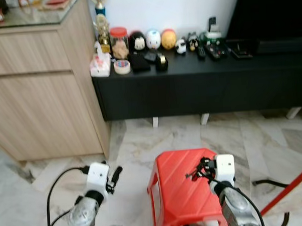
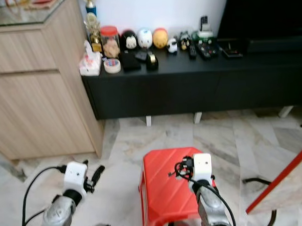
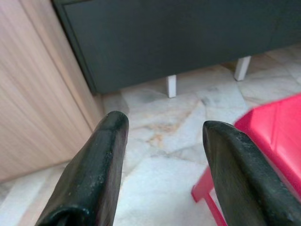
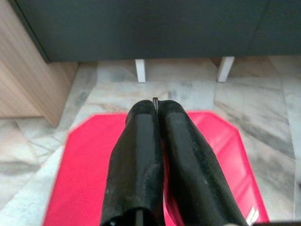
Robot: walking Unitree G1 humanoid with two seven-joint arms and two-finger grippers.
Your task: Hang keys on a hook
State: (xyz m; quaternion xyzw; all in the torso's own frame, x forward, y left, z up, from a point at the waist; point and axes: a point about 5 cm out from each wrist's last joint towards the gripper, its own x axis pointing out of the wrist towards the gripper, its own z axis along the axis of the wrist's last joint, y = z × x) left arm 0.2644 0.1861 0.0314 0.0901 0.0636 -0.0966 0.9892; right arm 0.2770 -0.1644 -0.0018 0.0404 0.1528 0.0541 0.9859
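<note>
My right gripper [image 1: 200,169] hovers over the top of a red plastic stool [image 1: 177,194], shut on a small dark bunch of keys [image 1: 192,174] that sticks out to its left. In the right wrist view the two fingers [image 4: 141,141] are pressed together, with a thin metal edge of the keys [image 4: 155,100] showing at their tips. My left gripper [image 1: 113,175] is held low over the marble floor to the left of the stool, open and holding nothing, its fingers [image 3: 101,155] wide apart.
A low black console [image 1: 200,86] stands ahead against the white wall, carrying a jar, figurines, a tape roll [image 1: 122,67] and remotes. A tall wooden cabinet [image 1: 40,98] stands on the left. A red-edged panel with curved black legs stands at the right.
</note>
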